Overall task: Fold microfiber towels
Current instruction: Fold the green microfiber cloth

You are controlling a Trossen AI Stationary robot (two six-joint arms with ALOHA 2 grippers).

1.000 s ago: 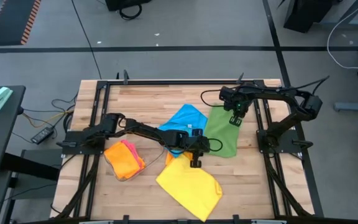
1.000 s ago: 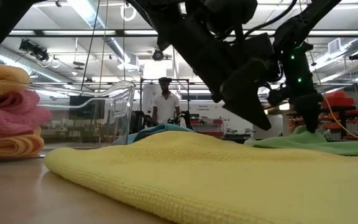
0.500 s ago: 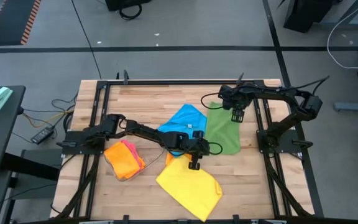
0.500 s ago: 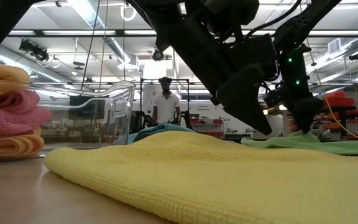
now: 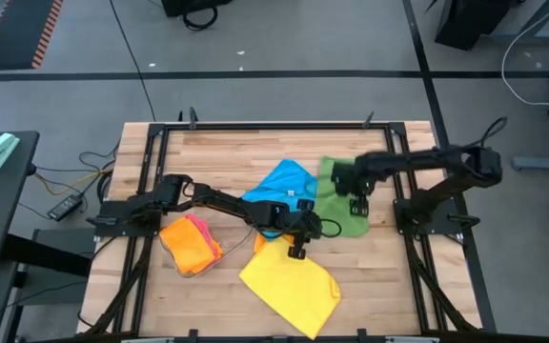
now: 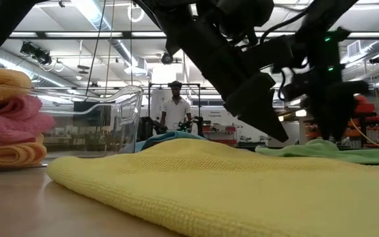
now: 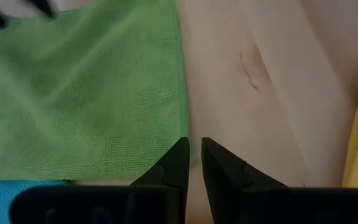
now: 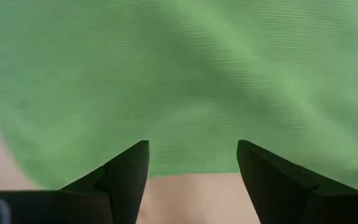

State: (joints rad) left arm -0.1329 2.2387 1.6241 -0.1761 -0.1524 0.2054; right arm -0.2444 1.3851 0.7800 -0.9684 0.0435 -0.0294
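A green towel (image 5: 339, 211) lies flat right of the table's middle, its left edge against a blue towel (image 5: 276, 183). A yellow towel (image 5: 289, 281) lies spread nearer the front edge. My right gripper (image 5: 357, 202) hangs open over the green towel (image 8: 179, 74), pointing down, with nothing between its fingers. My left gripper (image 5: 298, 248) slants down at the green towel's near left corner (image 7: 178, 163). Its fingers (image 7: 179, 162) stand together but for a thin slit. Folded orange and pink towels (image 6: 8, 118) are stacked at the left. My left gripper's fingertips stand right at the green towel's near left corner (image 7: 178, 163), slanting down from the table's left. The fingers hang a little above the table and do not touch the cloth. Nothing shows in the slit between them.
A clear plastic tray (image 6: 110, 118) stands by the folded stack (image 5: 191, 243). Bare wood (image 7: 260, 81) shows between the green and yellow towels. A black frame (image 5: 255, 125) borders the table. A person (image 6: 175, 108) stands in the room far behind it.
My right gripper has opened and let go of the green towel's far part. That part has dropped from a raised peak and now lies flat. The gripper has then swung toward the table's near edge, over the towel's middle.
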